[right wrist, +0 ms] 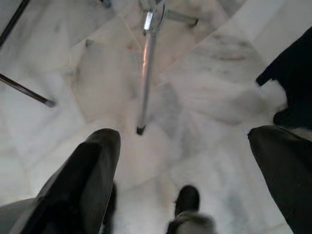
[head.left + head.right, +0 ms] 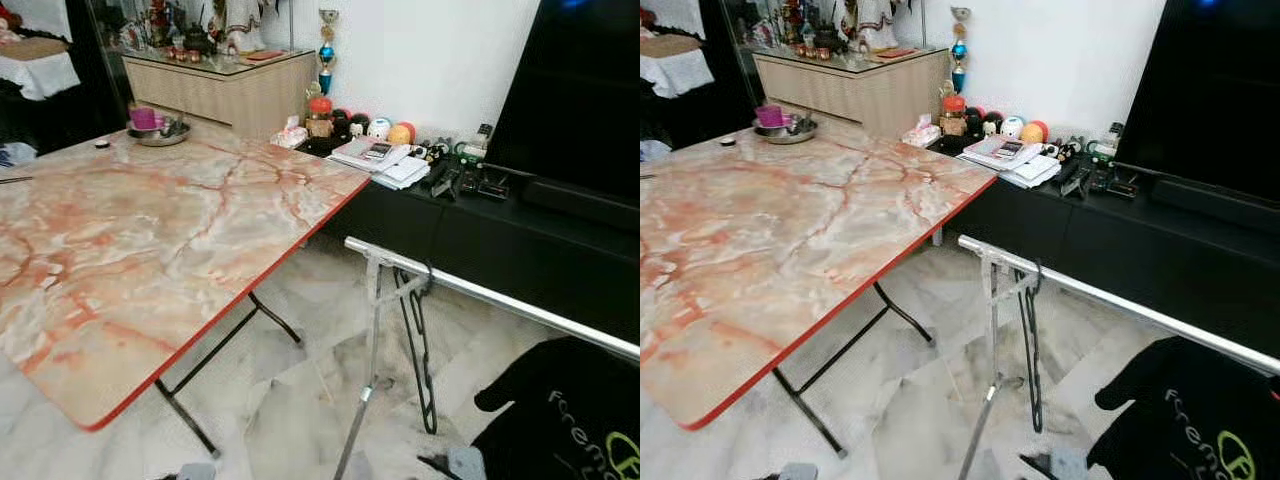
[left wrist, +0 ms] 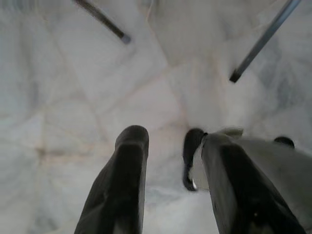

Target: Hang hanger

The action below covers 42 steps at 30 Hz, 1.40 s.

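Black hanger [image 2: 418,345] hung on silver rail [image 2: 480,292], well apart from left gripper [image 3: 173,146] and right gripper [image 1: 183,141]; both open, empty, over floor [image 3: 73,87].

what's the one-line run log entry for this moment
task: hang hanger | black hanger: on silver rail near its end | left gripper: open, empty, above floor | right gripper: open, empty, above floor

A thin black hanger [image 2: 418,350] hangs upright from the silver rail [image 2: 480,292] — near its end.

Head cams fwd-down, sharing rail [image 2: 480,292], wrist cams facing floor [image 3: 73,97]
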### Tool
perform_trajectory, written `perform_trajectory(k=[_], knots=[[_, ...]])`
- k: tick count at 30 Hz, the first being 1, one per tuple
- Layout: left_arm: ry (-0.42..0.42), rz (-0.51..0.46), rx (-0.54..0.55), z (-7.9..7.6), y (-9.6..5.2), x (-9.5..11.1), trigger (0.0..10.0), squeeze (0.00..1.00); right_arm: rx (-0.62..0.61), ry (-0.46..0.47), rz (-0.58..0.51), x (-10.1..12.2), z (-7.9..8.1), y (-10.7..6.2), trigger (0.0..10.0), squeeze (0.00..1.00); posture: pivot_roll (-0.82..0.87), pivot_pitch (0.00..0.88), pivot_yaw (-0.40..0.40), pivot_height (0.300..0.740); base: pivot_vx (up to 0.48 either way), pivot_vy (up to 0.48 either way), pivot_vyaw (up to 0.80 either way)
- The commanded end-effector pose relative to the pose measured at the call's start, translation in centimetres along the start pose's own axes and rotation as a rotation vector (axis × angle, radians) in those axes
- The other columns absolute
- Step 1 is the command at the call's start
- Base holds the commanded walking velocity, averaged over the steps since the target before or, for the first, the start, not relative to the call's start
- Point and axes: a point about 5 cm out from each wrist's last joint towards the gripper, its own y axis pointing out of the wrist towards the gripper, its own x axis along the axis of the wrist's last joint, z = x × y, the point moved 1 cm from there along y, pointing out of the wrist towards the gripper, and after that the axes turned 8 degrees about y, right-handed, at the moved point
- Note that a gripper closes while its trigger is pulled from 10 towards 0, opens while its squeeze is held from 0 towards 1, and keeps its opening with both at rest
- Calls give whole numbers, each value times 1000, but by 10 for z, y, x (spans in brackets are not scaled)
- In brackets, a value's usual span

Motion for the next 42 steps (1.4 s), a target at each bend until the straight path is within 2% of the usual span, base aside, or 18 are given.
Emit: perform_trajectory(k=[1, 10, 30, 37, 40, 42], knots=[[2, -15, -26, -9, 1, 6, 10000, 0, -39, 1, 23, -7, -15, -3, 10000, 0, 166, 0, -9, 740, 0, 0, -688], [28, -17, -34, -10, 1, 6, 10000, 0, -37, -6, 19, -7, -16, -3, 10000, 0, 165, 0, -13, 740, 0, -99, -662], [15, 0, -29, -12, 1, 2, 10000, 0, -26, 25, -24, -2, -15, -3, 10000, 0, 141, 0, -18, 740, 0, -361, 0], [3, 5, -29, -12, 1, 0, 10000, 0, 4, 41, -82, 2, -14, -4, 10000, 0, 123, 0, -20, 740, 0, 0, 0], [6, 9, -33, -12, 0, -2, 10000, 0, 53, 36, -118, 5, -11, -5, 10000, 0, 111, 0, -21, 740, 0, 0, 0], [5, 12, -33, -12, 0, -4, 10000, 0, 106, 23, -233, 47, -13, -3, 10000, 0, 108, 0, -23, 740, 0, 0, 0]])
